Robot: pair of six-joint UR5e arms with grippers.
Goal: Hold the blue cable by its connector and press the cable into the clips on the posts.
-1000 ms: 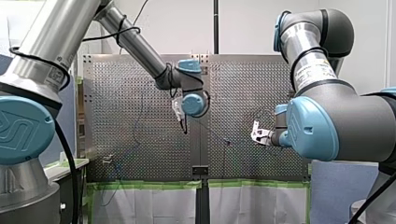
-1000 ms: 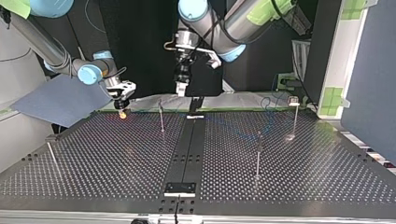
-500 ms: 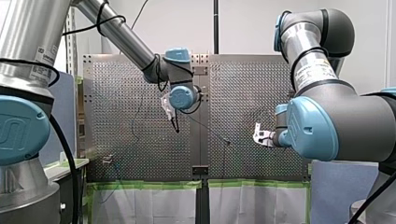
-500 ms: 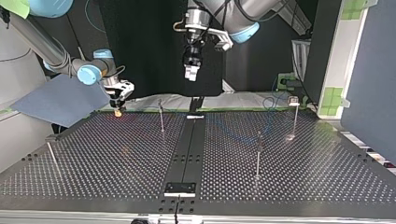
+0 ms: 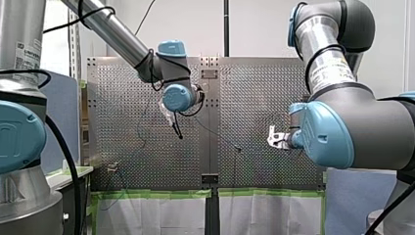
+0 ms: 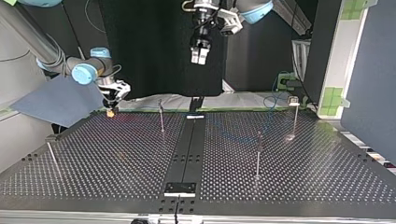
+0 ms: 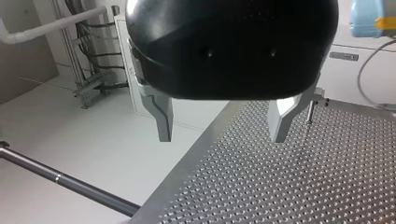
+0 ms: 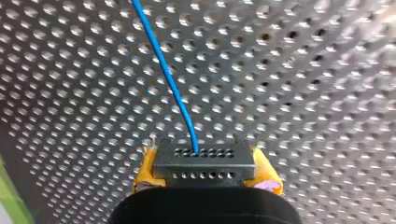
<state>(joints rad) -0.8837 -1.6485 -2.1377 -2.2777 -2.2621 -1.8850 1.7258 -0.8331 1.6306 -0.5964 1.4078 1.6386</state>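
Observation:
In the right wrist view, yellow pads (image 8: pixel 265 173) are shut on the black connector (image 8: pixel 204 163), and the thin blue cable (image 8: pixel 168 74) runs from it ahead over the perforated table. My right gripper (image 6: pixel 110 111) hangs low over the table's far edge at the top view's left. Thin posts (image 6: pixel 161 116) (image 6: pixel 258 151) (image 6: pixel 294 114) stand on the table. High above the table's far middle, my left gripper (image 6: pixel 199 55) stands open. In its wrist view the left gripper (image 7: pixel 222 128) holds nothing, and the metal fingers (image 7: pixel 162 116) hang wide apart over the table's edge.
Another post (image 6: pixel 50 156) stands near the top view's left edge. A dark centre strip (image 6: pixel 187 149) runs across the table (image 6: pixel 116 163). A blue sheet (image 6: pixel 60 100) lies beyond the far left corner. Loose blue cable (image 6: pixel 273 99) loops at the far right.
My left arm has risen and swung toward the front view's left, lifting its open gripper well above the table. My right gripper has drifted slightly to the top view's left with the connector.

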